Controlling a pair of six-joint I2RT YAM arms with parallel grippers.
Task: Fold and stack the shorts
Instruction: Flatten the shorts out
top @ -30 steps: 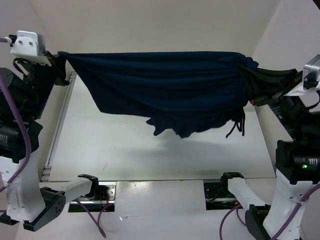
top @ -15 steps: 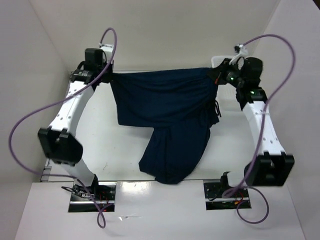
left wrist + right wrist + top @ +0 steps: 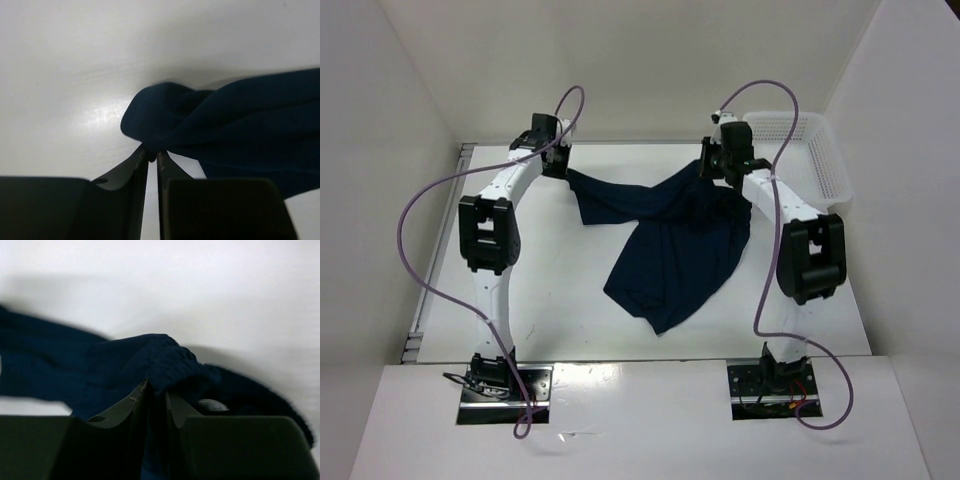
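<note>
Shorts (image 3: 670, 250) lying on table (image 3: 550, 290), left fingers (image 3: 125, 175) pinching one corner, right fingers (image 3: 125, 412) pinching another

You see the right pincer (image 3: 156, 389) closed on a bunched fold of the shorts (image 3: 160, 357). Fabric trails left and right of the pincer, with pale worktop (image 3: 200, 280) beyond.

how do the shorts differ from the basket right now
The shorts are dark navy, the basket white mesh. The shorts lie crumpled mid-table, pinched by the left gripper and right gripper; the basket stands apart at the far right. Both rest on the table.
</note>
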